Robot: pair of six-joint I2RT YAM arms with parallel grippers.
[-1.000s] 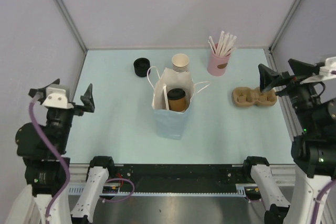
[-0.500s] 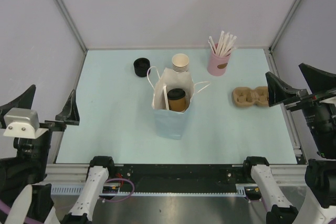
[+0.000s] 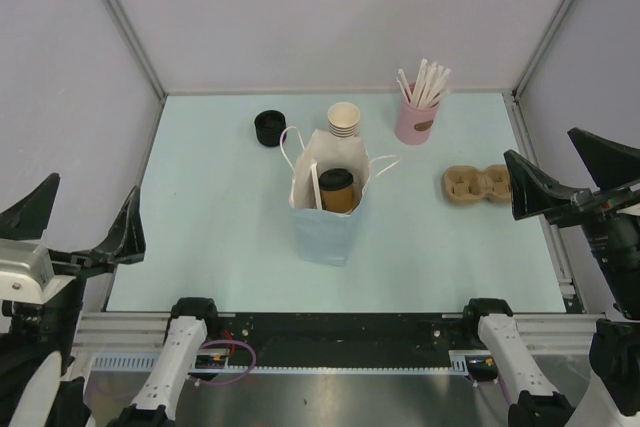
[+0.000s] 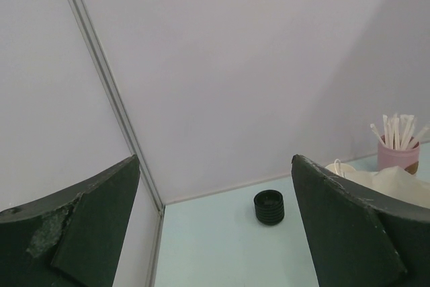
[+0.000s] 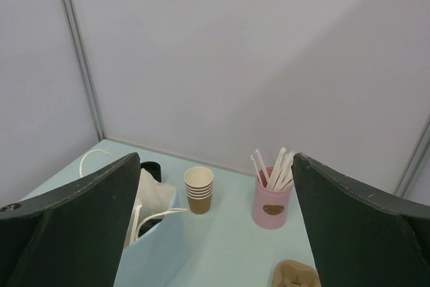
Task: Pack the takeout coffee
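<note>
Overhead view of the pale blue desk (image 3: 210, 247) with both arms drawn back to its near corners. The left claw (image 3: 92, 192) hangs over the left edge of the desk with its two dark fingers spread wide and nothing between them. The right claw (image 3: 538, 144) is likewise wide apart and empty at the right edge, near the cardboard cup carrier (image 3: 478, 185), which lies flat on the desk. The takeout coffee (image 3: 336, 190), a brown paper cup with its black lid on, stands upright inside the light blue paper bag (image 3: 322, 232) at the middle of the desk and is seen through the bag's open mouth. A white stick (image 3: 315, 185) leans just beside the cup within the bag. The bag is upright, and its white handles fall outward on either side. Behind it, along the far part of the desk, stand a short stack of black lids (image 3: 269, 128) to the left, a stack of lidless brown cups (image 3: 343, 119) just beyond the bag's rim, and a pink cup (image 3: 413, 122) holding white sticks to the right. Both wrist views look across the desk toward the grey walls between parted fingers, and neither shows anything held.
</note>
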